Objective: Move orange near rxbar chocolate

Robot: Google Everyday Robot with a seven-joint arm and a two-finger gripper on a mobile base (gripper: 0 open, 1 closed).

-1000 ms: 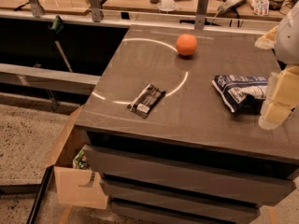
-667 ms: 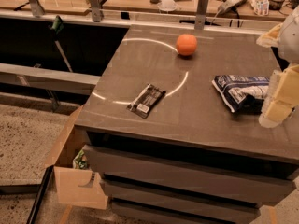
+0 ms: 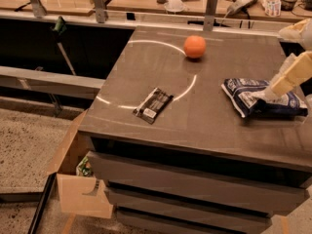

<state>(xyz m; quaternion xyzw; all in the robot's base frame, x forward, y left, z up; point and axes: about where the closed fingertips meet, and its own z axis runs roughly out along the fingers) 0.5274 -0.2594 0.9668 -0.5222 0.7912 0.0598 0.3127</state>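
The orange sits at the far middle of the dark tabletop, on a thin white arc marked on the surface. The rxbar chocolate, a flat black wrapper with a white label patch, lies near the table's front left, well apart from the orange. My gripper, cream-coloured, comes in from the right edge of the camera view. It hangs over the blue-and-white snack bag, far to the right of the orange and holding nothing that I can see.
The snack bag lies at the table's right side. Drawers run below the tabletop. An open cardboard box stands on the floor at the front left. A cluttered wooden bench and metal posts stand behind the table.
My gripper has moved and tilted a little at the right edge. The orange, the rxbar chocolate and the bag have not moved.
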